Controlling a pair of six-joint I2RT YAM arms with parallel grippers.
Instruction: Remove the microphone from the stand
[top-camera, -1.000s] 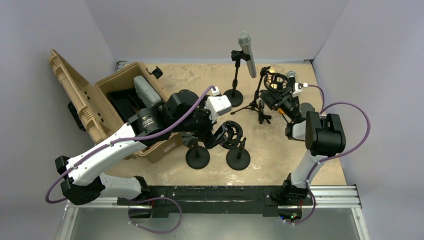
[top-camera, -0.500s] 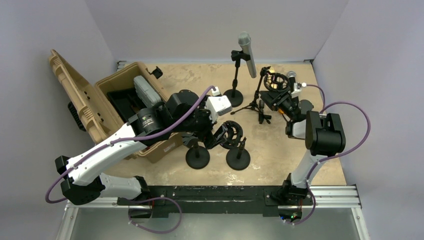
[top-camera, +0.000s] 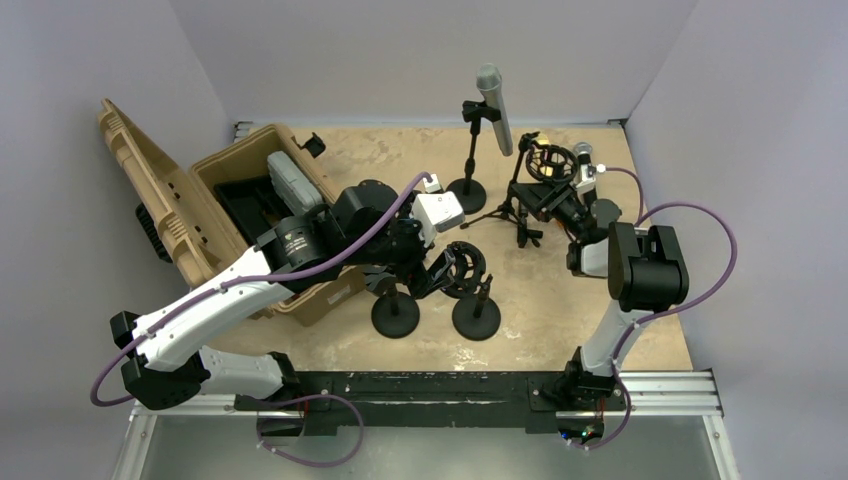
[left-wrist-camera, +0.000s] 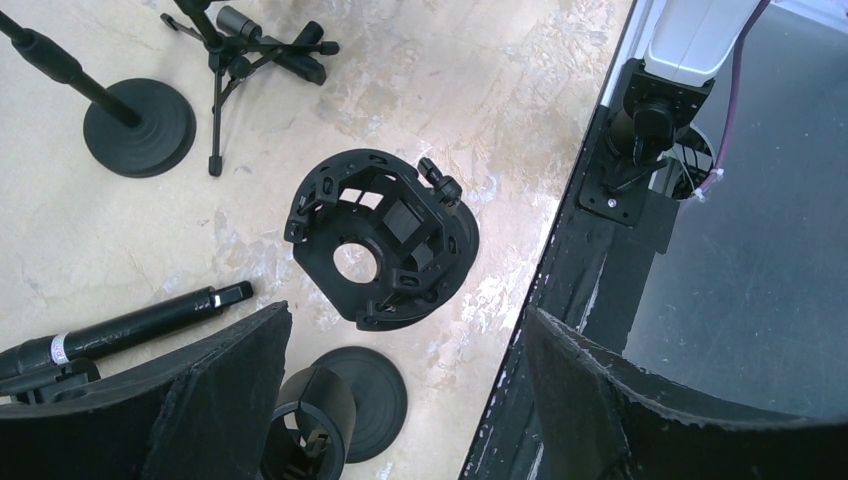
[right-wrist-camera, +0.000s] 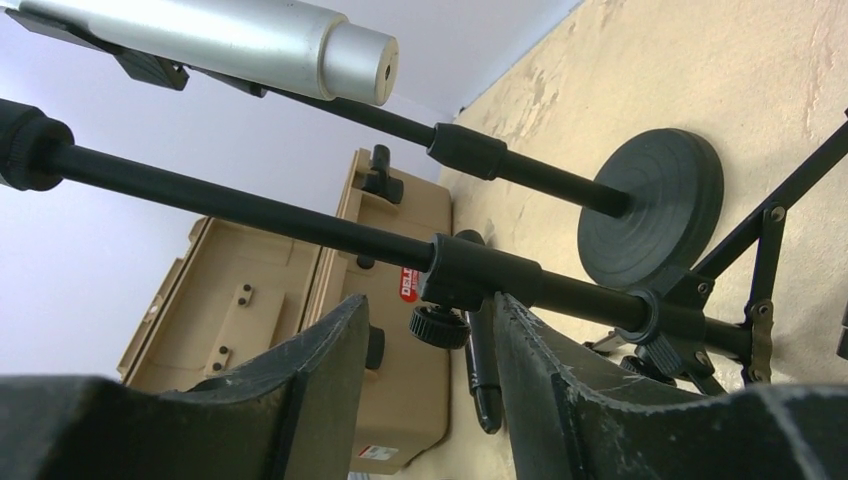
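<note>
At the back of the table in the top view, the silver microphone (top-camera: 495, 105) sits tilted in its round-base stand (top-camera: 467, 190). The right gripper (top-camera: 553, 200) is by the tripod stand (top-camera: 516, 190), jaws hard to read from there. Left wrist view: left gripper (left-wrist-camera: 405, 318) spread wide above a shock mount (left-wrist-camera: 380, 240). Right wrist view: fingers apart, tripod pole crossing just past the tips, microphone cut off at the top edge.

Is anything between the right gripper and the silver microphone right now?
Yes. The tripod stand's black pole crosses just ahead of the open right gripper, with the silver microphone beyond it on its own round-base stand.
</note>
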